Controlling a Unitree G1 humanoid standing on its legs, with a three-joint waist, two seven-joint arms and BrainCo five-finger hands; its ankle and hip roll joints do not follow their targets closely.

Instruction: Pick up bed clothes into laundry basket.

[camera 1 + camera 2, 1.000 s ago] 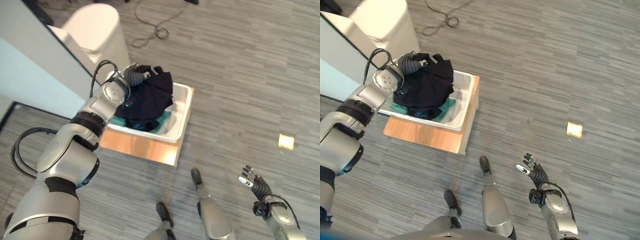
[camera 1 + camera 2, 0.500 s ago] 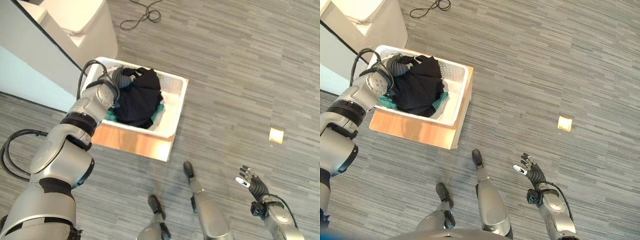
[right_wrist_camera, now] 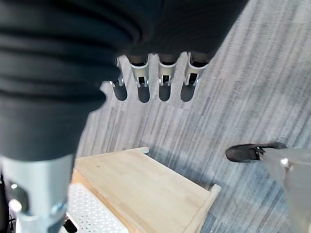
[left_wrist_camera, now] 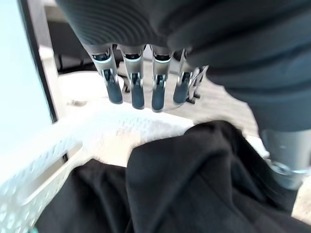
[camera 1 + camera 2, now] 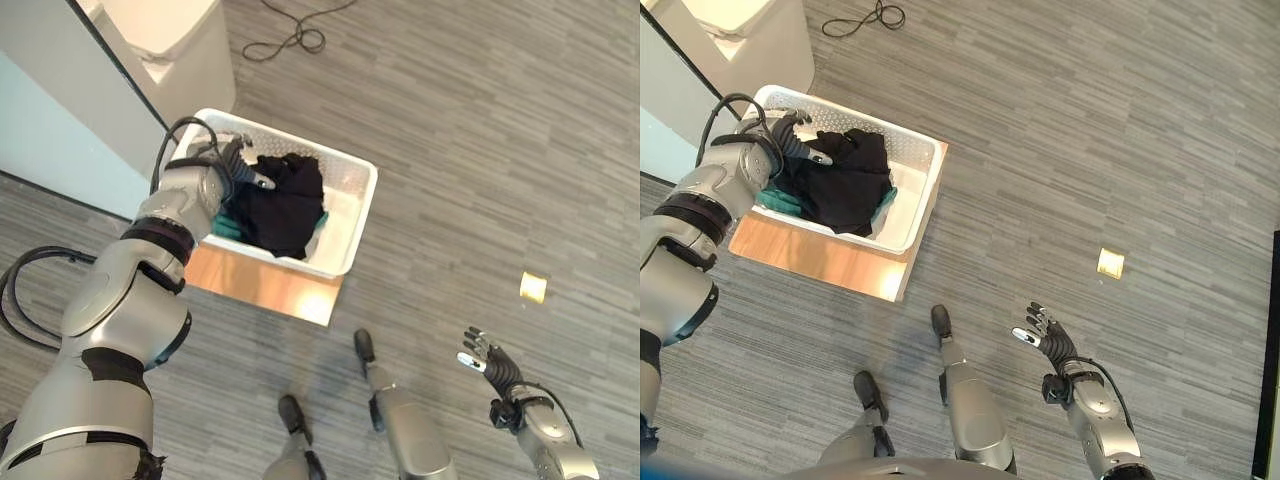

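Floor (image 5: 1120,130): grey wood-grain planks, matte.

Partition (image 5: 50,120): pale panel with a dark edge, at 10 o'clock in the eye views.

Table (image 5: 810,258): low platform of light wood, square-cornered, carrying the basket.

Laundry basket (image 5: 922,175): white plastic, rectangular, perforated walls, rounded rim; long axis runs from 10 to 4 o'clock.

Black garment (image 5: 850,180): soft, crumpled dark cloth, already lying in the basket and heaped toward its 9 o'clock half. In the left wrist view it sits directly below the fingertips, apart from them.

Teal cloth (image 5: 785,203): a folded edge showing under the black garment at the near wall.

Left hand (image 5: 800,142): over the basket's 10 o'clock corner, fingers (image 4: 133,92) straight and spread, holding nothing. The garment lies toward 4 o'clock from it; this hand is by far the nearer.

Right hand (image 5: 1045,340): at 5 o'clock, well apart from the basket, fingers extended and relaxed, empty.

Yellow tag (image 5: 1110,264): small flat square on the floor, at 3 o'clock.
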